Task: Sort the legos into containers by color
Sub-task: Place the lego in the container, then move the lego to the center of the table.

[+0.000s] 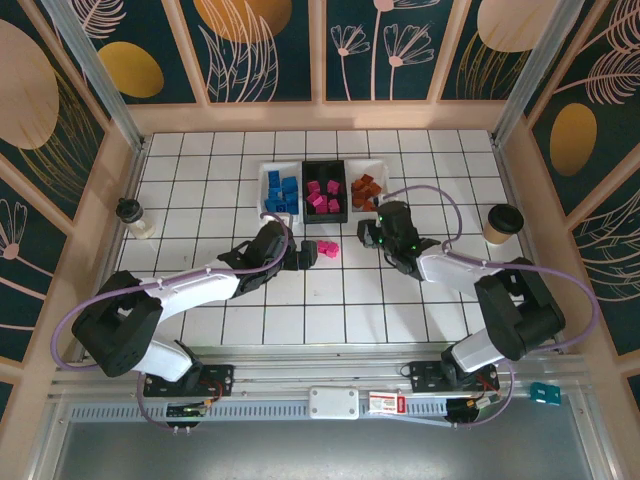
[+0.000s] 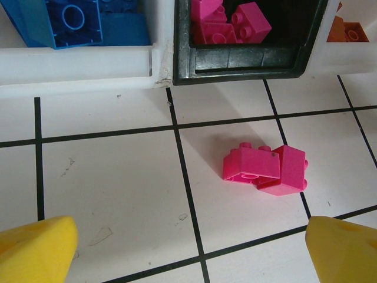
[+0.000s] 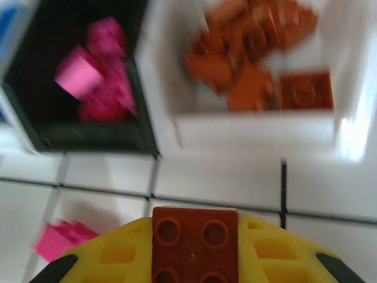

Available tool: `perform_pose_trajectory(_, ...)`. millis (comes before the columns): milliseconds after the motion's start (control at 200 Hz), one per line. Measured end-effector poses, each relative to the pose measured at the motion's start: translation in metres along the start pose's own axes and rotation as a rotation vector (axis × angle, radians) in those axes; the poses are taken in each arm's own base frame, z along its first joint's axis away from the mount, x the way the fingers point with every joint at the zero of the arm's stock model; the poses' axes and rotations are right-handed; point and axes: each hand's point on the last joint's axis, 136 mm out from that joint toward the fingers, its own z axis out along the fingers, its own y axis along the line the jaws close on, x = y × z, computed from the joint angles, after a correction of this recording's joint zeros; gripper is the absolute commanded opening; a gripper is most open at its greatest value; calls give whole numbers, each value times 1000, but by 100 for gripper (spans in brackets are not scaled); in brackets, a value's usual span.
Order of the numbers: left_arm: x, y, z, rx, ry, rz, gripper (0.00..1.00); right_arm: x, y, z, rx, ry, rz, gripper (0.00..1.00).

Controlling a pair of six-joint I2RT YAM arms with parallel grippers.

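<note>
Orange-brown brick (image 3: 194, 244) between yellow jaws, near white bin (image 3: 253, 132).

Bright even light, right wrist view blurred

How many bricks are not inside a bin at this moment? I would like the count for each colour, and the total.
Pink bricks, loose on the table: 2
Orange-brown brick, in the right gripper: 1
Blue: 0
Total: 3
</note>
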Motion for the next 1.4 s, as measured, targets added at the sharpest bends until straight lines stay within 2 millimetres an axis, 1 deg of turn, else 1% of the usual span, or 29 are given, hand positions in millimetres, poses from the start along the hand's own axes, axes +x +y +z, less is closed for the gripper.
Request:
perform_pose_trajectory(55, 0, 0, 0, 0, 0, 0, 99, -25, 7, -2, -20, -49, 5, 23)
perform_pose_trajectory(100, 0, 0, 0, 0, 0, 0, 99, -44, 8, -1, -24, -86, 12, 23)
perform_pose_trajectory(160, 0, 0, 0, 0, 0, 0, 99, -65, 6, 3, -21, -121, 21, 23)
perform_pose_trajectory(230, 0, 0, 0, 0, 0, 0, 99, -82, 2, 14, -13, -142, 31, 23)
perform_pose_trajectory(305, 0, 0, 0, -1, 0, 0, 99, -93, -5, 32, 1, -143, 43, 25)
perform_pose_trajectory(370, 0, 0, 0, -2, -1, 0, 99, -97, -10, 47, 13, -134, 51, 30)
perform_pose_trajectory(410, 0, 0, 0, -3, -1, 0, 99, -98, -14, 56, 20, -128, 55, 35)
perform_pose_trajectory(516, 0, 1, 0, -3, -1, 0, 99, -100, -22, 76, 39, -114, 66, 53)
perform_pose_trajectory(591, 0, 1, 0, -3, -1, 0, 99, -100, -26, 83, 44, -105, 70, 60)
perform_pose_trajectory(666, 0, 1, 0, -3, -1, 0, 99, -99, -25, 83, 42, -100, 71, 61)
perform_pose_trajectory(731, -1, 1, 0, -6, -4, 0, 99, -97, -23, 80, 27, -102, 73, 62)
perform_pose_trajectory(796, -1, 1, 0, -6, -4, 0, 99, -88, -22, 68, 14, -95, 78, 63)
perform_pose_trajectory(911, 1, -1, 5, -1, 5, 1, 98, -68, -14, 38, -21, -90, 85, 63)
perform_pose_trajectory(1016, 0, -10, 17, 16, 25, 5, 95, -49, -2, 16, -64, -88, 86, 63)
perform_pose_trajectory(1121, -7, -26, 34, 50, 39, 12, 93, -28, 2, 2, -87, -67, 85, 63)
perform_pose_trajectory(1151, -9, -30, 39, 59, 41, 12, 91, -22, 2, 0, -89, -59, 90, 63)
perform_pose_trajectory(1206, -12, -36, 49, 66, 46, 20, 85, -14, -1, -5, -88, -51, 97, 63)
perform_pose_trajectory(1256, -12, -39, 58, 65, 52, 22, 80, -10, -3, -10, -86, -51, 100, 63)
perform_pose_trajectory(1306, -8, -38, 66, 59, 64, 31, 78, -8, -4, -14, -88, -55, 101, 63)
perform_pose_trajectory(1396, 1, -34, 77, 37, 89, 36, 73, -11, -3, -23, -96, -73, 101, 63)
